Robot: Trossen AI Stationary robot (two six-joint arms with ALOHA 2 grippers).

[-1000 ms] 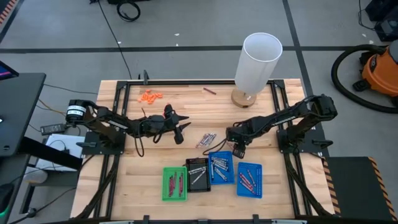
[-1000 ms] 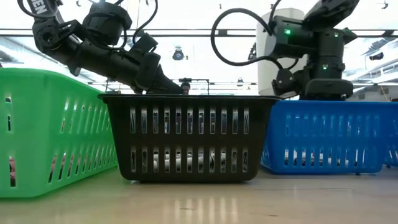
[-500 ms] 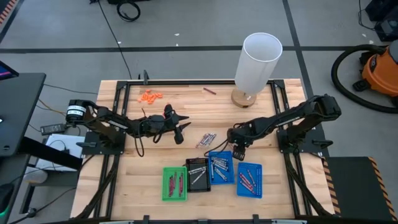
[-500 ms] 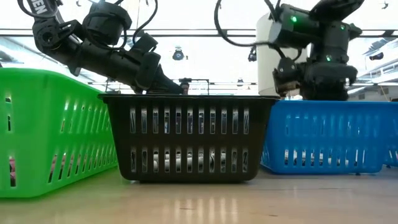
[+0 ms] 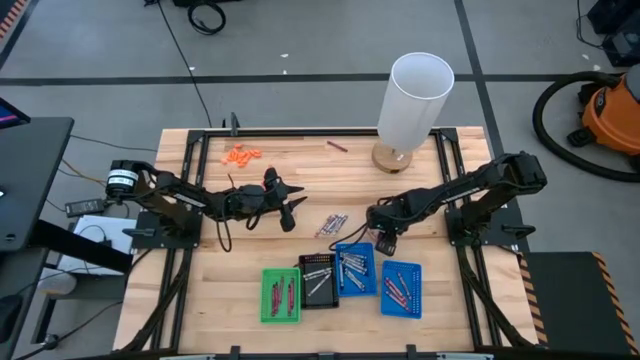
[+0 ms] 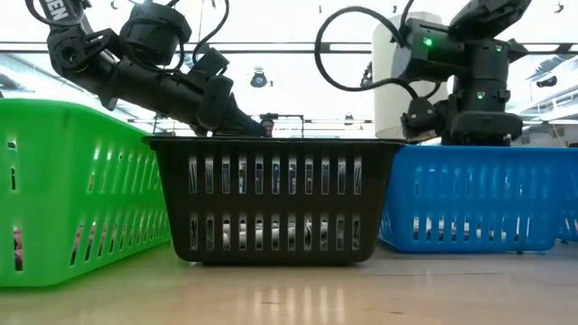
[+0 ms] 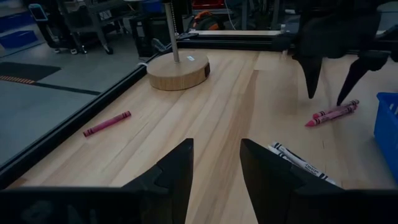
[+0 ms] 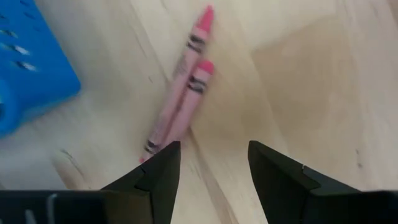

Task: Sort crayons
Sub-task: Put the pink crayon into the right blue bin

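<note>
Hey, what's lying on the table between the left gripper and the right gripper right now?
In the high view, a small loose cluster of crayons lies on the bare wood between the left gripper and the right gripper. Nothing else sits there.

Four baskets sit at the lower centre of the high view: one green [image 5: 281, 295], one black [image 5: 318, 279] and two blue [image 5: 354, 269] [image 5: 401, 288], each holding crayons too small to count. Two pink crayons [image 8: 181, 99] lie together on the table [image 5: 470, 300]; one lone crayon [image 5: 336, 145] lies upper centre. Two arms.
</note>
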